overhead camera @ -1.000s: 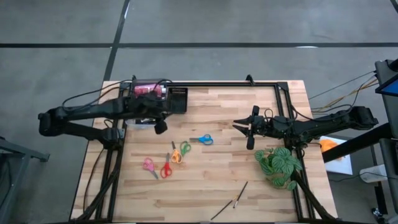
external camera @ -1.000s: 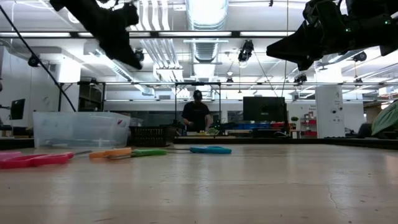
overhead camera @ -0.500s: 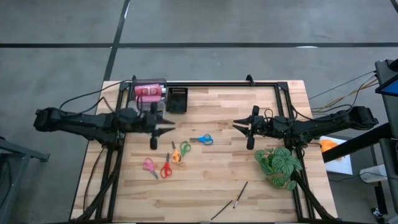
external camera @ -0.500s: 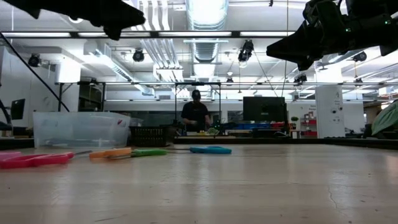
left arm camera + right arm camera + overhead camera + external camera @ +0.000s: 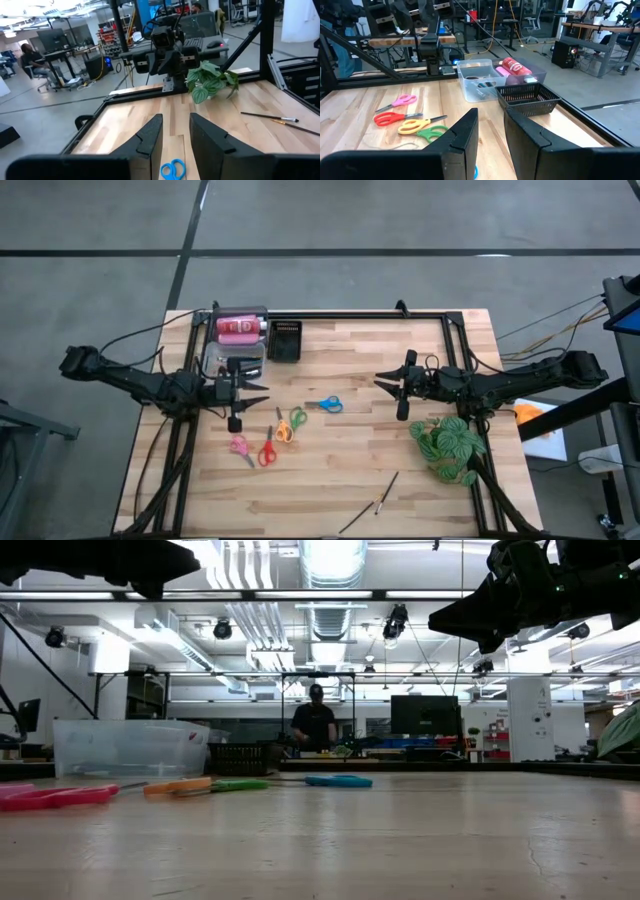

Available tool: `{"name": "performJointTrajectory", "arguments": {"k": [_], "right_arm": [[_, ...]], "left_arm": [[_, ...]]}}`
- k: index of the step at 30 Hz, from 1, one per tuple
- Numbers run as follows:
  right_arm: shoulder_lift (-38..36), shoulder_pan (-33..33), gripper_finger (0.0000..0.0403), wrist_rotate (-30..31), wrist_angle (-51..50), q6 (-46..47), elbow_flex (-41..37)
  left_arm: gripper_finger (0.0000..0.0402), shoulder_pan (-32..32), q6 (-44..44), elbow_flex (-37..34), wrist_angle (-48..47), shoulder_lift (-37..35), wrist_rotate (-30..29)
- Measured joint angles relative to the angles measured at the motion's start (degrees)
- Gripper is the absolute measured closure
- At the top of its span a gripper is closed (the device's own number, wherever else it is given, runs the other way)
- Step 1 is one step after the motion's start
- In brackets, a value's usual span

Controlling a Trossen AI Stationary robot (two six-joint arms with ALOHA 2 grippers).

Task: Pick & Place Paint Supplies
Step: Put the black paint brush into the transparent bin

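Left claw (image 5: 240, 394) hangs above the table (image 5: 350, 480) at approx 9 o'clock, fingers a narrow gap apart w/ nothing between them. Clear tub (image 5: 235, 340) sits at 11 o'clock, pink bottles (image 5: 238, 327) in the grey tub behind it; black tray (image 5: 285, 340) just beside it. Pink scissors (image 5: 240, 447) and red scissors (image 5: 267, 452) lie at 8 o'clock, orange scissors (image 5: 283, 430) and green scissors (image 5: 297, 418) touching just past them. Blue scissors (image 5: 326, 404) near centre, btwn the two claws. Two thin brushes (image 5: 385, 492) at 6 o'clock, well apart from the tub. Right claw (image 5: 402, 390) waits above the table at 3 o'clock, fingers slightly apart, holding nothing. Plant (image 5: 448, 445) at 4 o'clock.
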Motion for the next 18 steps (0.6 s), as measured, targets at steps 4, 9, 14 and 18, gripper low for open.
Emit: {"name": "performJointTrajectory", "arguments": {"k": [4, 9, 14, 18], "right_arm": [[-0.01, 0.02, 0.0312, 0.0, 0.0, 0.0, 0.0], [0.0, 0.0, 0.0312, -0.01, 0.02, 0.0, 0.0], [0.0, 0.0, 0.0312, -0.02, 0.0, 0.0, 0.0], [0.0, 0.02, 0.0312, 0.0, 0.02, 0.01, 0.0]], "left_arm": [[0.0303, 0.0, 0.15, -0.1, -0.19, 0.02, 0.17], [0.0303, 0.0, -0.11, -0.1, -0.2, 0.05, 0.17], [0.0303, 0.0, 0.87, -0.1, -0.22, 0.07, 0.17], [0.0303, 0.0, 1.01, -0.1, -0.22, 0.07, 0.17]]}}
